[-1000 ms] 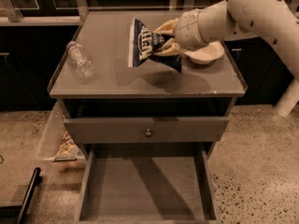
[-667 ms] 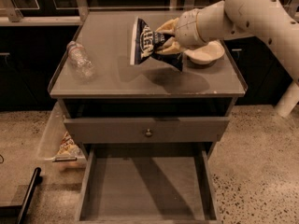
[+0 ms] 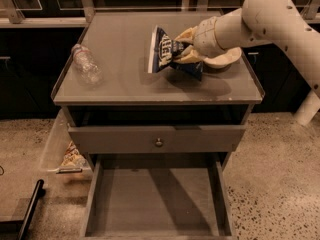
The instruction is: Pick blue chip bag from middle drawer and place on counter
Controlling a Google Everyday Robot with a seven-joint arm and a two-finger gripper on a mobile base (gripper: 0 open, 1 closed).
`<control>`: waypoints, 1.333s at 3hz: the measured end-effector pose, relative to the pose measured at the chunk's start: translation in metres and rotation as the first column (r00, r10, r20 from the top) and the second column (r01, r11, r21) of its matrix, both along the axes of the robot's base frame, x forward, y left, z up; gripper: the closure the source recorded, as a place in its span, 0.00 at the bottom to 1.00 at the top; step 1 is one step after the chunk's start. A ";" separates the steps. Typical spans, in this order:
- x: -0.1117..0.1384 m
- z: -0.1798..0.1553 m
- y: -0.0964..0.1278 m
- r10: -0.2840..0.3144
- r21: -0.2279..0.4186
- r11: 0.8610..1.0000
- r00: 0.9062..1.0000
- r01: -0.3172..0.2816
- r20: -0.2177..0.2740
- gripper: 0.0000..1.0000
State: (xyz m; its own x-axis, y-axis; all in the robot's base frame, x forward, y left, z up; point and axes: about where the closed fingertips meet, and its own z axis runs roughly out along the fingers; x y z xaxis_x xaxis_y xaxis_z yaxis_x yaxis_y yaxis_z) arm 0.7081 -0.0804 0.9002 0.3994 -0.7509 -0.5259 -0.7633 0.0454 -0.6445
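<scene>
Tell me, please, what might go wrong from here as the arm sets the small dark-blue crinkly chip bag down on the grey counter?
1. The gripper holds the dark-blue crinkly chip bag upright on edge over the matte-grey counter; released so, it may topple.
2. The shallow white bowl lies right beside the gripper, near the counter's right side; pulling back could nudge it.
3. The wide grey middle drawer stands open below; the robot could bump it when moving off.

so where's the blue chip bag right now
In the camera view the blue chip bag is over the counter, right of centre, gripped by the pincer just beside the pale bowl.
</scene>
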 end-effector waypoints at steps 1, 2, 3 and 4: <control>0.003 -0.005 -0.006 -0.011 -0.003 1.000 1.000 0.011 -0.006 1.00; 0.003 -0.005 -0.006 -0.011 -0.003 1.000 1.000 0.011 -0.006 0.81; 0.003 -0.005 -0.006 -0.011 -0.003 1.000 1.000 0.011 -0.007 0.58; 0.003 -0.005 -0.006 -0.011 -0.003 1.000 1.000 0.011 -0.007 0.35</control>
State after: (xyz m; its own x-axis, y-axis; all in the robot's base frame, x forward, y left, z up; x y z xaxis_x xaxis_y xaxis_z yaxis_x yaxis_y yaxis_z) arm 0.7106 -0.0863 0.8951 0.3879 -0.7569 -0.5260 -0.7670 0.0514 -0.6396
